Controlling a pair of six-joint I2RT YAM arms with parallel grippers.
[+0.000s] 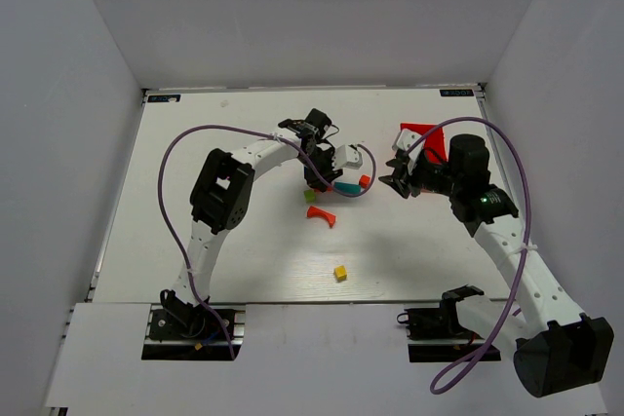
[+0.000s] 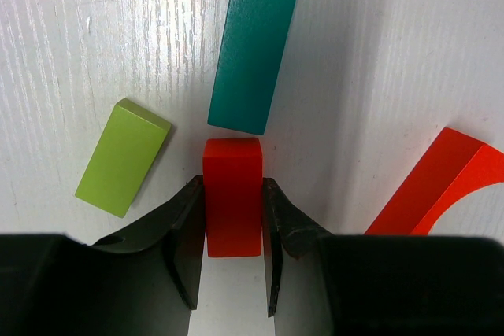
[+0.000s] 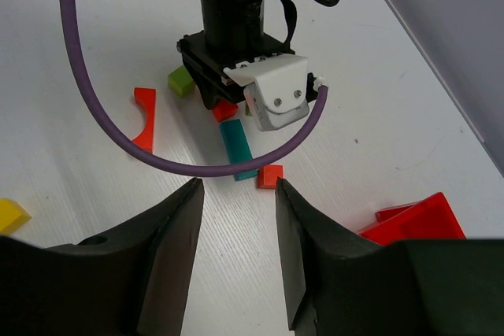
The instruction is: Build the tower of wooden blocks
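From above, the left arm [image 1: 222, 192] is seen arched from its base toward the middle of the table [image 1: 195, 241]. Its wrist is turned downward, so the left gripper [image 1: 317, 180] is set at the left end of the teal bar [image 1: 344, 187]. The right arm [image 1: 507, 241] is bent inward. The right gripper [image 1: 400, 182] is poised to the right of the teal bar, apart from it, with the red bin [image 1: 421, 133] just behind. A small red cube [image 1: 364, 181] lies just right of the bar and a green block [image 1: 310, 196] just left of it. A red arch [image 1: 321, 214] lies near the bar on the base side, and a yellow cube [image 1: 339, 273] is well apart toward the near edge.

In the left wrist view, a red block [image 2: 232, 167] is pinched between the two fingers, just beside the bar's near end; whether the two touch cannot be told. The green block is seen left of that end and the arch right of it.

In the right wrist view, the fingers [image 3: 177, 257] are spread with nothing between them. They are raised above the table and aimed toward the bar. The left gripper is seen standing upright at the bar's far end.
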